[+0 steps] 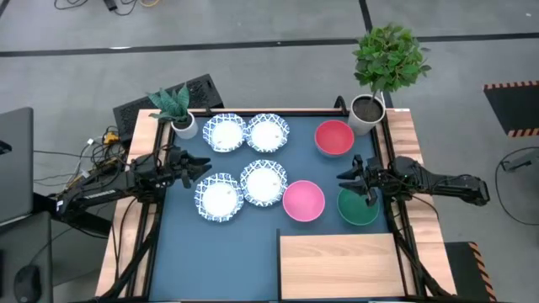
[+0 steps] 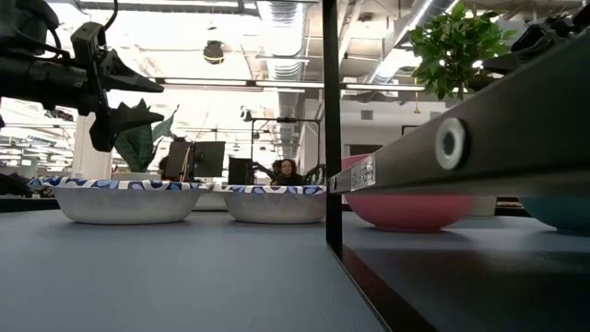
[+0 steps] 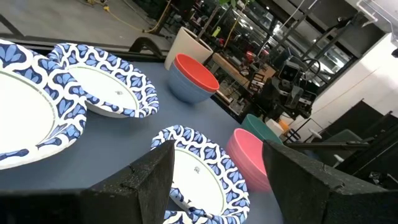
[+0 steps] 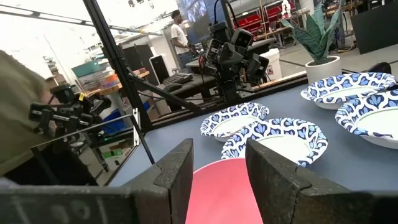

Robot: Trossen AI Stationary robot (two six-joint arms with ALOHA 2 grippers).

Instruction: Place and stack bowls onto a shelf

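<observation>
Four white bowls with blue patterned rims [image 1: 264, 183] stand on their bases in a two-by-two block on the blue tabletop. The red bowl [image 1: 334, 137] is to their right at the far side, the pink bowl [image 1: 303, 201] and green bowl [image 1: 358, 210] nearer. The shelf [image 1: 337, 265], a light wood board, lies at the near right. My left gripper [image 1: 202, 166] is open, above the table just left of the white bowls. My right gripper [image 1: 347, 177] is open, hovering between the red and green bowls; its wrist partly covers the green bowl. In the right wrist view the pink bowl [image 4: 221, 186] shows between the fingers.
A leafy plant in a white pot [image 1: 368, 114] stands at the far right corner and a smaller potted plant [image 1: 183, 124] at the far left. A black post [image 2: 330, 129] and slanted beam [image 2: 461, 138] stand close in the low view. A person [image 4: 180, 37] stands beyond the table.
</observation>
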